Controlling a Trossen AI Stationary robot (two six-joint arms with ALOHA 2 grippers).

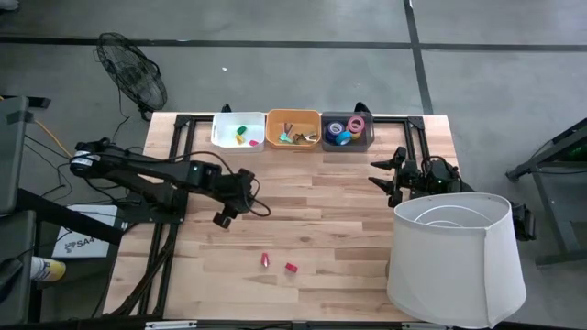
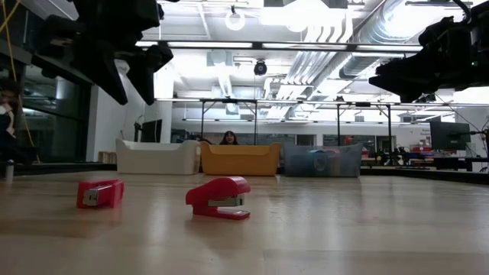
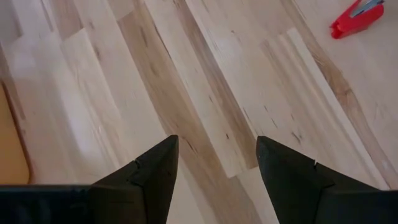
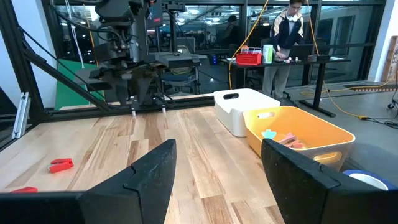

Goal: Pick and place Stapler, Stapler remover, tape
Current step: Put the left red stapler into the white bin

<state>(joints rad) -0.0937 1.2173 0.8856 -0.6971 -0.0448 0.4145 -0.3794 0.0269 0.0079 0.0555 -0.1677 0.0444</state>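
My left gripper (image 1: pixel 223 218) hangs over bare table (image 1: pixel 348 238) near the middle, fingers (image 3: pixel 155 171) apart, nothing between them. Wood planks only beneath it in its wrist view.

From the left gripper outward: two small red staplers lie on the boards toward the near edge of the table, on the side away from the bins. The nearer one (image 1: pixel 266 260) is near, not under the jaws; the second (image 1: pixel 291 268) lies just beside it, apart, farther toward the right arm's side. In the left wrist view one red stapler (image 3: pixel 354 18) shows at the frame's edge, well ahead of the fingertips, long axis running diagonal to the finger line. I judge a wrist turn is needed before closing across its narrow width.

Left arm is clearly nearer to both staplers. Right gripper (image 1: pixel 390 176) waits by the right edge near the bins, fingers (image 4: pixel 155 171) apart, empty.

Back edge: white bin (image 1: pixel 238 131), orange bin (image 1: pixel 293 129), grey bin (image 1: pixel 348 130) in a row, touching. Tape rolls (image 1: pixel 347 128) sit in the grey bin. Small coloured items in the other two; I cannot tell which are staple removers.

A white lampshade-like drum (image 1: pixel 456 257) stands on the near right corner.

Writing: a white sheet beside the left arm's base shows letters starting "SA"; the rest is hidden. No brand legible on the staplers.
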